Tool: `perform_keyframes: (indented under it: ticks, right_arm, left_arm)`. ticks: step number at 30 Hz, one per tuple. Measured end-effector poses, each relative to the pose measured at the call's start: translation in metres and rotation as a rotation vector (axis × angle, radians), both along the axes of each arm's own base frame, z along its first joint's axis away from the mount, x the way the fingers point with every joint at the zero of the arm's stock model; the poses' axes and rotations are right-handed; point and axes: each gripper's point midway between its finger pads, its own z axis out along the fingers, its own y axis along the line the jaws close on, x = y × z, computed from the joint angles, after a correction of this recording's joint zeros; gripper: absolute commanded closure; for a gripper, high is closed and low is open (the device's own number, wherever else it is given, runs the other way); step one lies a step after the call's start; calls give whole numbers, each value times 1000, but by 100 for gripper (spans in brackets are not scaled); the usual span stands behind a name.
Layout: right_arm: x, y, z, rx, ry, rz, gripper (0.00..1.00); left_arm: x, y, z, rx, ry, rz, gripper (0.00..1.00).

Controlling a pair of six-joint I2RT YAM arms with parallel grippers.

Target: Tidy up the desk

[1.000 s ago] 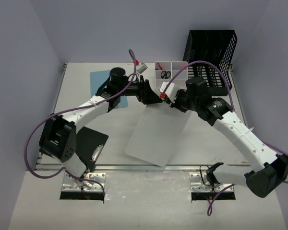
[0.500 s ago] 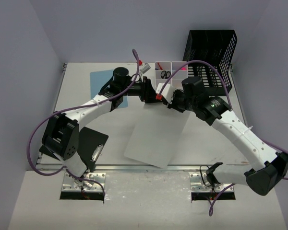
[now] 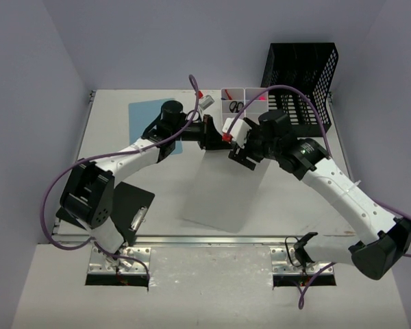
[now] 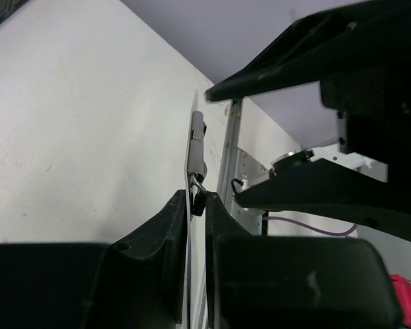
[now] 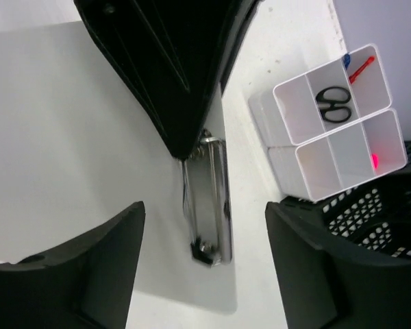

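- Seen from overhead, both arms meet above the middle of the desk (image 3: 298, 202), the off-white tabletop that fills the view, with its metal rail along the near edge by the arm bases.
- The left gripper (image 3: 214, 135) is clamped on the far end of a white clipboard (image 3: 222, 188). That end looks raised off the tabletop.
- My left wrist camera shows what the overhead cannot: the board is edge-on, a thin line pinched between the closed fingers (image 4: 151, 233). Its metal clip (image 4: 197, 144) sits just past their tips.
- The right gripper (image 3: 238, 149) hangs just beside the left one with its jaws spread wide, and I see nothing in them.
- The right wrist view confirms this, with its two fingers (image 5: 82, 274) standing apart on either side of the clip, neither touching it in that view.
- That same view gives my clearest look at the white compartment bins (image 5: 288, 171), which hold black scissors (image 5: 332, 103) and a red pen (image 5: 362, 68). Both are only specks from above.
- Only the overhead takes in the rest:
  - the black mesh file rack (image 3: 301, 75) at the far right corner
  - a blue sheet (image 3: 140, 113) lying far left, partly under the left arm
  - a black pad (image 3: 127, 199) at the near left
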Motion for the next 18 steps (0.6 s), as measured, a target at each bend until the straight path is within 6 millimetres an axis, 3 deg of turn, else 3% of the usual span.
perform_keyframes:
  ticks: [5,8,12,15,18]
  right_arm:
    - [0,-6,11,70,52,-37,20]
    - [17,-26,43,192,94,-118,21]
    - [38,-54,80,379,160,-187,24]
    - [28,-55,77,469,278,-153,25]
    - [9,-41,66,540,419,-77,26]
  left_arm:
    - [2,22,-32,28,59,31,100]
    - [2,38,-40,28,59,34,100]
    - [-9,48,-32,-1,4,-15,100]
    - [-23,49,-19,-33,-58,-78,100]
    - [-35,51,-3,-62,-122,-129,100]
